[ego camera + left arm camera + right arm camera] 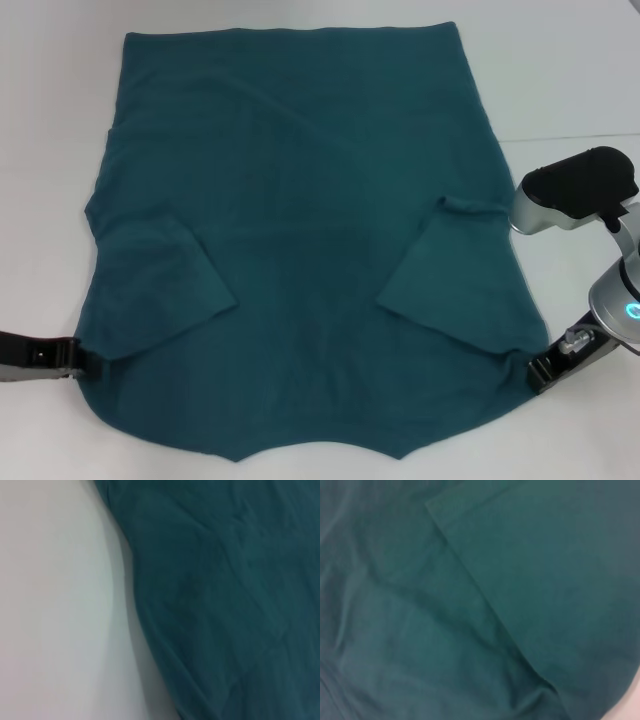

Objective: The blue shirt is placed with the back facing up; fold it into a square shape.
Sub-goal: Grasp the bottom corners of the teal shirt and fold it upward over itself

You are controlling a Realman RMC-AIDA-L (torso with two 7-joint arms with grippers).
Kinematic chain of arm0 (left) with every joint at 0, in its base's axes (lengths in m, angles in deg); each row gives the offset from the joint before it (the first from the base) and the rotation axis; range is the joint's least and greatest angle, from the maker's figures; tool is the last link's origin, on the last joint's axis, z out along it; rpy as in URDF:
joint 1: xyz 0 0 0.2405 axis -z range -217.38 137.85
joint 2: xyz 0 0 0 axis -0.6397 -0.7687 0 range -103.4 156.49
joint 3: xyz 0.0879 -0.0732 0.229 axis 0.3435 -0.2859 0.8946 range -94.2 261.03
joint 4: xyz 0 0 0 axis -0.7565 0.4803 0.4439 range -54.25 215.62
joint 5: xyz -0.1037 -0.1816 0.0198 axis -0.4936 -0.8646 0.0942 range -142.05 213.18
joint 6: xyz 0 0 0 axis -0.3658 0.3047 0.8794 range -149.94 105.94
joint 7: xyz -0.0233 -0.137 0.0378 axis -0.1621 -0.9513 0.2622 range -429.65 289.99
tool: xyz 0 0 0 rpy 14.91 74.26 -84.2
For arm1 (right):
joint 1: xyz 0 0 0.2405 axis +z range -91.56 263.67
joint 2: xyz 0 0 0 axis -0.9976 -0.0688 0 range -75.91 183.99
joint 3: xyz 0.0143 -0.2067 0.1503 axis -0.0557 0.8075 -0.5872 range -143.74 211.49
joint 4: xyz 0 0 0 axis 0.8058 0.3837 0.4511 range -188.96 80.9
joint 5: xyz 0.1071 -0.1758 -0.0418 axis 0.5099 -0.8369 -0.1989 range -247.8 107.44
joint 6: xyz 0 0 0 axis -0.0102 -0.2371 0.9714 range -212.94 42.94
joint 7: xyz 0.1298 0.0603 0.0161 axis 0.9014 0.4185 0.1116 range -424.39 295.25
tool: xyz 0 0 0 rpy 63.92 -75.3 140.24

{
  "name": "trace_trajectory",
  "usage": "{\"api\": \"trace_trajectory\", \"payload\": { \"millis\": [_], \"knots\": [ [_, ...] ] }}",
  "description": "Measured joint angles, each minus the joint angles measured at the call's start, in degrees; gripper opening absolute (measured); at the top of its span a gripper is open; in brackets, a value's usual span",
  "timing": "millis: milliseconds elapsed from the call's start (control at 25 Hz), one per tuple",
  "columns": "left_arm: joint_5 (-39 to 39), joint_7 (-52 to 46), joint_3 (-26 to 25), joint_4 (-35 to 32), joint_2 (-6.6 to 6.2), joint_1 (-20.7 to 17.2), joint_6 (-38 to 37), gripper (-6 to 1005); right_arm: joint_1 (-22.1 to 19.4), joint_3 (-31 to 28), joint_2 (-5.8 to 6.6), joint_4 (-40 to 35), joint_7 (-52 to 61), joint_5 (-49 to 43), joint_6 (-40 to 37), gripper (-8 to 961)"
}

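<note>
— Claws first: where are they sitting?

— Left claw [78,358] and right claw [538,372] are meeting opposite near corners of the blue shirt [300,230] — grip I cannot tell.

— And the shirt?

— It's lying flat on the desk [560,70], stretching lengthwise away from both.
</note>
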State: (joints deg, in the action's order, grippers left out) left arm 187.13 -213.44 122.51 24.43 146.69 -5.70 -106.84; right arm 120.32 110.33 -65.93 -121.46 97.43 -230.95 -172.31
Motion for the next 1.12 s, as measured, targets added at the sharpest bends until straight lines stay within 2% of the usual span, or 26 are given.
{"api": "trace_trajectory", "payload": {
  "millis": [160, 320, 640, 840, 1120],
  "knots": [
    [-1.3, 1.4, -0.4, 0.0, 0.07, -0.3, -0.4, 23, 0.1, -0.5, 0.0, 0.1, -1.3, 0.2, 0.3, 67],
    [-2.6, 2.5, -0.7, 0.0, -0.29, -0.4, -2.2, 24, 0.1, -2.6, 0.19, -0.3, -5.3, 3.0, -1.6, 67],
    [-2.0, 2.1, -2.0, -0.6, -1.13, -1.4, -8.9, 21, 1.3, -3.9, 0.53, -1.0, -12.0, 3.6, -11.9, 66],
    [-1.4, 2.4, -3.9, -0.7, -1.75, -2.0, -15.9, 22, 1.1, -5.1, 0.91, -2.5, -15.2, 3.5, -18.9, 66],
    [1.5, 2.7, -3.4, -2.3, -1.13, -4.3, -24.3, 24, -2.5, -4.8, 0.72, -7.8, -20.3, 3.5, -26.5, 67]
  ]
}}
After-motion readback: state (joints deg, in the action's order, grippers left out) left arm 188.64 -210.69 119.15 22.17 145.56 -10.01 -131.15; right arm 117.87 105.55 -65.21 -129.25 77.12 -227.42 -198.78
